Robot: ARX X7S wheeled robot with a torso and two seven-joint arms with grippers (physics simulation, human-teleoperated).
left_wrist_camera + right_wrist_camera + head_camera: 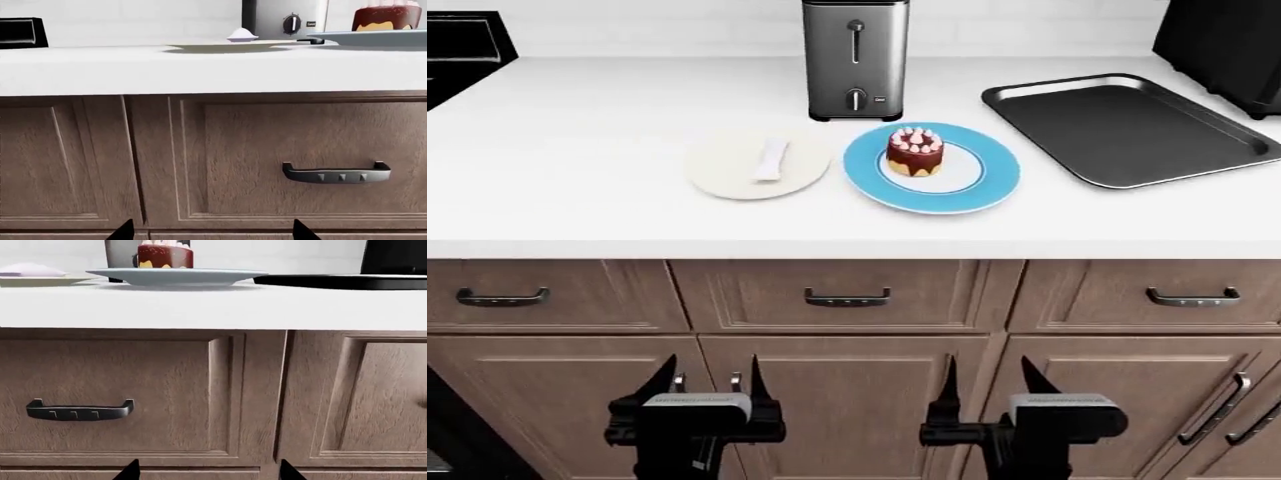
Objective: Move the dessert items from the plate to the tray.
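A small chocolate cake [916, 151] with pink-white dollops sits on a blue-rimmed plate [988, 190] on the white counter. A long, domed white piece [770, 159] lies on a cream plate [714, 170] to its left. The black tray [1121, 125] with a silvery rim stands at the back right, with nothing on it. My left gripper [710, 378] and right gripper [985, 378] hang open below the counter, in front of the cabinet doors, holding nothing. The cake [387, 17] and the white piece [241, 34] show in the left wrist view; the right wrist view shows the cake [165, 255] and tray [347, 281].
A steel toaster [854, 58] stands behind the two plates. A black appliance [1228, 45] sits at the back right beside the tray. A dark sink or hob edge [461, 50] is at the far left. Drawer handles [846, 297] line the cabinet front facing my grippers.
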